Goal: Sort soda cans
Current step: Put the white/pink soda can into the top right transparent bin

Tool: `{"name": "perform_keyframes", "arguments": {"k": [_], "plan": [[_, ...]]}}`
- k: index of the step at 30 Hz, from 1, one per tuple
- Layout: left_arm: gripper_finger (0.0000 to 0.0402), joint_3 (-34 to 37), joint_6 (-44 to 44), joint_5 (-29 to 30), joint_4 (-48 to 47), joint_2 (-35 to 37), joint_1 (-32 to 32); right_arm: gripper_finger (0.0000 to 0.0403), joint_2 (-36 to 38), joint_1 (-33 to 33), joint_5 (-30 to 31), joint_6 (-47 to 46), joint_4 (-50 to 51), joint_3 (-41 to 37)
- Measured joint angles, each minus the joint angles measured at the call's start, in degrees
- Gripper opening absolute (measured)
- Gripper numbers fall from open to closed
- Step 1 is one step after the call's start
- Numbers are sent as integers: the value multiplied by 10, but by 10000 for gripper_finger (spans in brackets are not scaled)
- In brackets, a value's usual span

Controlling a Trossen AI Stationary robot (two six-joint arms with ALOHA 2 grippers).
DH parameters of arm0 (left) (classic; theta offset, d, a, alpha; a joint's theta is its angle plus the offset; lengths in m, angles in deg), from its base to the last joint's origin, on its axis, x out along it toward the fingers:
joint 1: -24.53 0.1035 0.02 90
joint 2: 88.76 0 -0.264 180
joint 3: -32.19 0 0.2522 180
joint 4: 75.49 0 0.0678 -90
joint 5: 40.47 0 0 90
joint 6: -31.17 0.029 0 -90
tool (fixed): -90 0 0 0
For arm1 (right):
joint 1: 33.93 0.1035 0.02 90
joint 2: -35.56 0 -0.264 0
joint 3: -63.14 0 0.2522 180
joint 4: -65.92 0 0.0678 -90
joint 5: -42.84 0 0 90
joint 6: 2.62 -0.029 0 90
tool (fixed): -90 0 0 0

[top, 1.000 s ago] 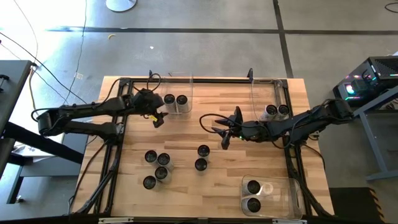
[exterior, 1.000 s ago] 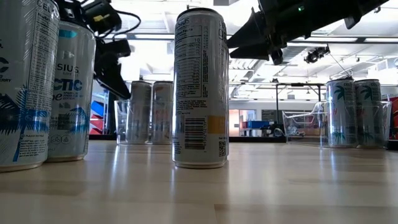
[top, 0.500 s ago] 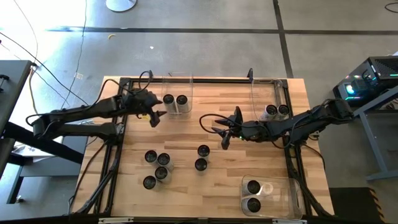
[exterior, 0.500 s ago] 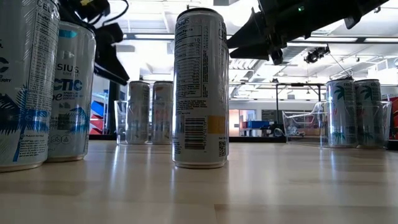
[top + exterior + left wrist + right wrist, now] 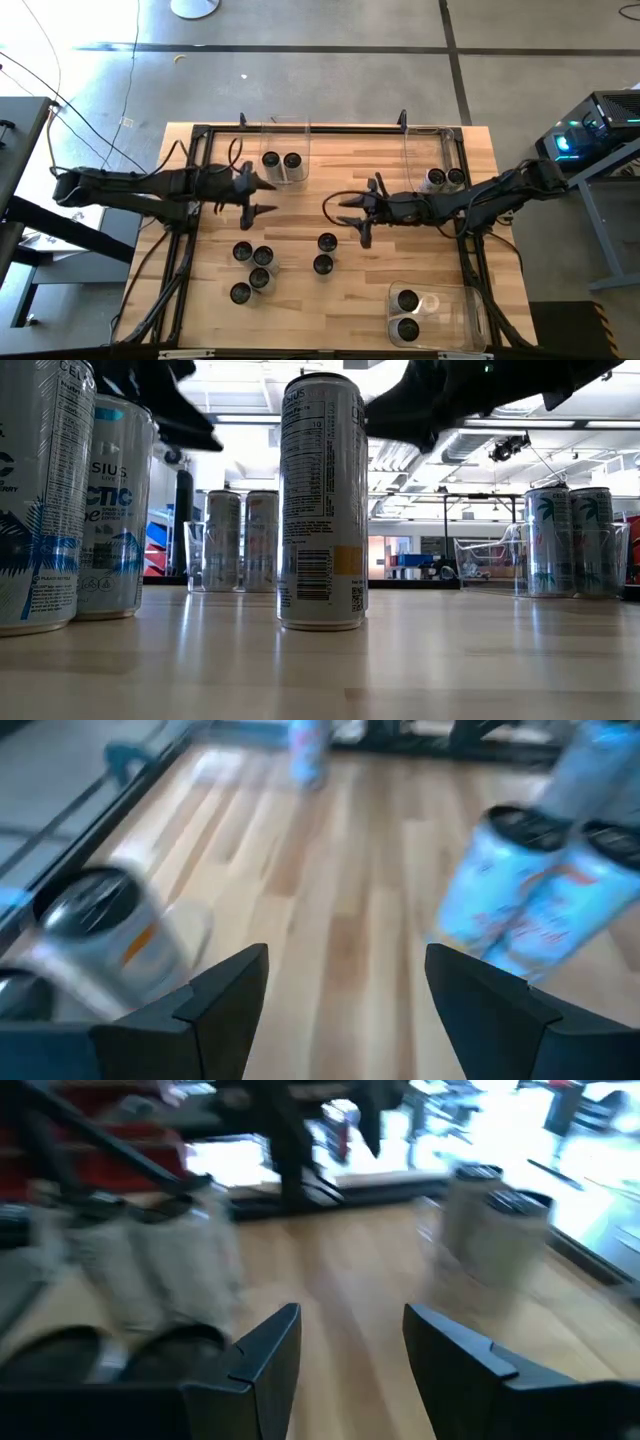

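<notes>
Several loose soda cans (image 5: 255,270) stand upright on the wooden table near its left front, and two more cans (image 5: 324,253) stand at the middle. My left gripper (image 5: 264,197) hovers open above the table between the far-left bin (image 5: 283,165) and the loose cans, pointing toward the table's right. My right gripper (image 5: 356,217) hovers open just beyond the two middle cans, pointing toward the table's left. In the left wrist view, blurred cans (image 5: 520,900) stand ahead of my left gripper (image 5: 340,1010), and nothing lies between its fingers. My right gripper (image 5: 350,1350) is likewise empty.
Three clear bins each hold two upright cans: far left (image 5: 281,160), far right (image 5: 445,178), and near right (image 5: 407,314). Black frame rails (image 5: 190,230) run along the table's sides. Bare wood lies between the two grippers. In the low view a tall can (image 5: 322,500) stands close to the camera.
My left gripper has swung away from the far-left bin toward the table's near edge, risen, and turned toward the table's right; its fingers stay apart as before. My right gripper has stayed in place and rolled a little.
</notes>
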Motion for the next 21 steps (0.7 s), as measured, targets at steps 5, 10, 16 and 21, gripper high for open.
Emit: {"name": "perform_keyframes", "arguments": {"k": [5,10,16,21], "plan": [[266,0,48,28,28,0,-71,199,0,0,-40,17,-2,42],[266,0,52,99,35,0,-129,256,0,8,-47,27,35,101],[266,-33,71,139,35,0,-195,294,0,16,-51,66,110,160],[266,-59,97,140,34,0,-241,296,0,18,-16,100,146,177]]}}
